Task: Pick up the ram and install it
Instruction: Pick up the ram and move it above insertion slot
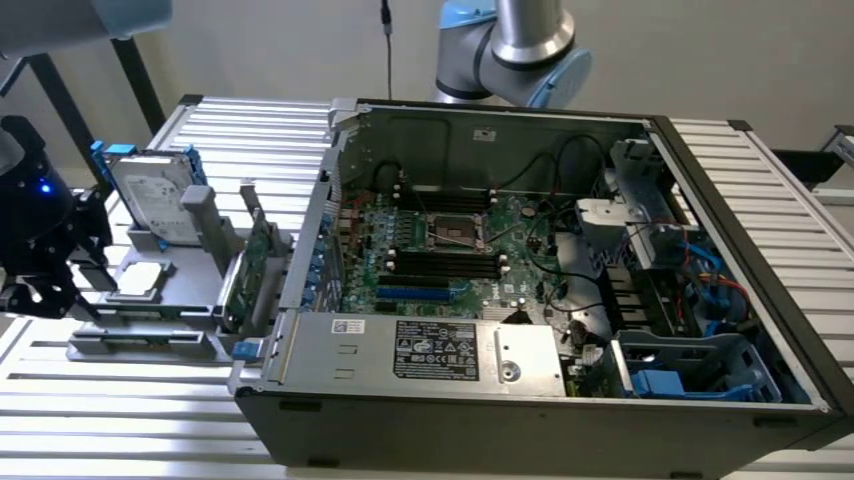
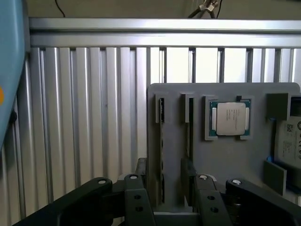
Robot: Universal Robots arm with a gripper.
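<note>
The ram [image 2: 162, 146] stands on edge in a narrow slot of the grey parts holder [image 2: 225, 160], so I see it as a thin dark strip. My gripper [image 2: 171, 200] hangs over the holder's near end, open, with one black finger [image 2: 138, 202] on each side of that slot and nothing between them. In the exterior view the gripper's black body [image 1: 30, 215] is at the far left, beside the holder [image 1: 147, 340]. The motherboard's long black memory slots [image 1: 447, 266] lie inside the open computer case [image 1: 534, 420].
On the holder sit a processor [image 2: 230, 117], a hard drive [image 1: 154, 195] and a taller green card [image 1: 256, 268]. The case walls, power supply [image 1: 427, 350] and blue-cabled drive cage [image 1: 681, 370] crowd the board. Ribbed metal table [image 2: 94, 117] lies around.
</note>
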